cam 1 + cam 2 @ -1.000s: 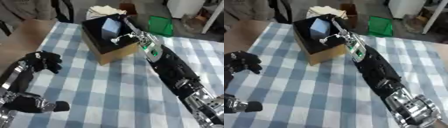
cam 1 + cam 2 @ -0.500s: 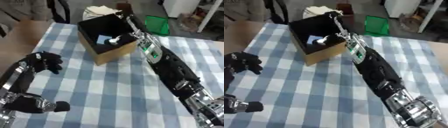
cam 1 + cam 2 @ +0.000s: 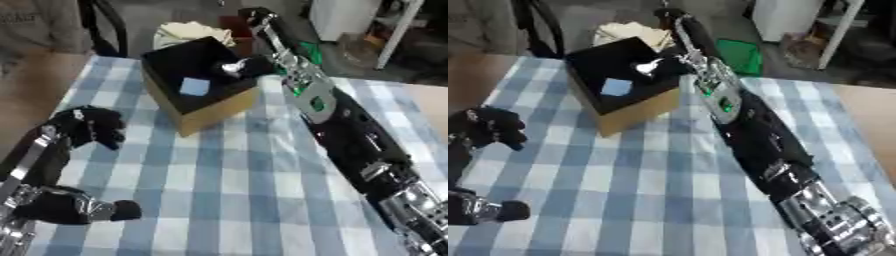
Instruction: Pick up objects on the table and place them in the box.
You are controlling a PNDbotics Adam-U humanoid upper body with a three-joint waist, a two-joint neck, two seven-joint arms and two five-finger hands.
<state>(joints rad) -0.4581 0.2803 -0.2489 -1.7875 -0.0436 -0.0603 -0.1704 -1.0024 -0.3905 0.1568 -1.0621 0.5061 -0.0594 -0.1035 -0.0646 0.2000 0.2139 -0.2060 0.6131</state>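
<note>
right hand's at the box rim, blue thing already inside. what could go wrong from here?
1. The right hand sits over the box at its far rim; pulling back low could catch the wall and drag or tip the box.
2. The box stands near the table's far edge, so a shove that way might push it off.
3. The light blue object lies flat inside; a knocked box could spill it.

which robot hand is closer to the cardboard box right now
The right. The right robot hand reaches over the box at its far right rim, beyond the pale blue object lying inside. The left robot hand hovers over the tablecloth, off the box's left side.
</note>
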